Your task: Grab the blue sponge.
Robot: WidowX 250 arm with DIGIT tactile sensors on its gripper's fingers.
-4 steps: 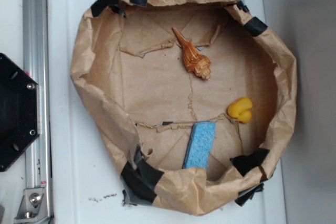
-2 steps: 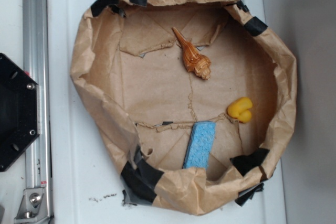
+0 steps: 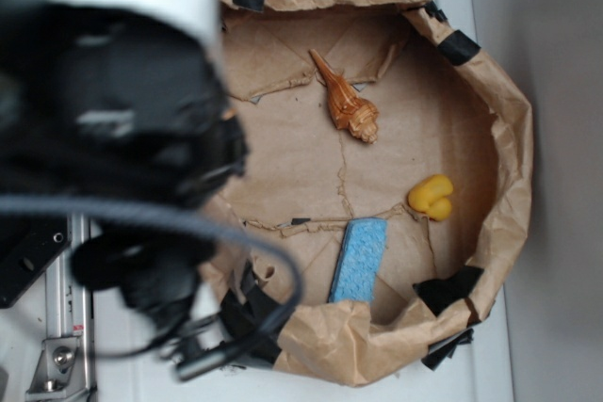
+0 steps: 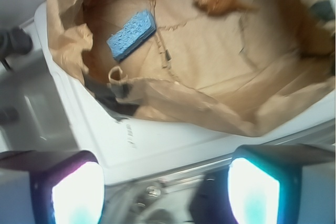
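Observation:
The blue sponge (image 3: 359, 260) lies flat on the floor of the brown paper basin (image 3: 513, 129), near its front wall; it also shows in the wrist view (image 4: 131, 34) at the upper left. My arm fills the left of the exterior view as a blurred black and white mass (image 3: 122, 129), high above the basin's left rim. In the wrist view my gripper (image 4: 165, 192) is open and empty, its two fingers wide apart over the white table edge and metal rail, well short of the sponge.
A small yellow rubber duck (image 3: 431, 197) sits right of the sponge. An orange-brown spiral seashell (image 3: 347, 101) lies toward the back. The basin walls stand raised, patched with black tape (image 3: 249, 313). A metal rail (image 3: 64, 345) runs along the left.
My arm has swung into the exterior view from the left, now covering the basin's left rim. The sponge, duck and shell have not moved.

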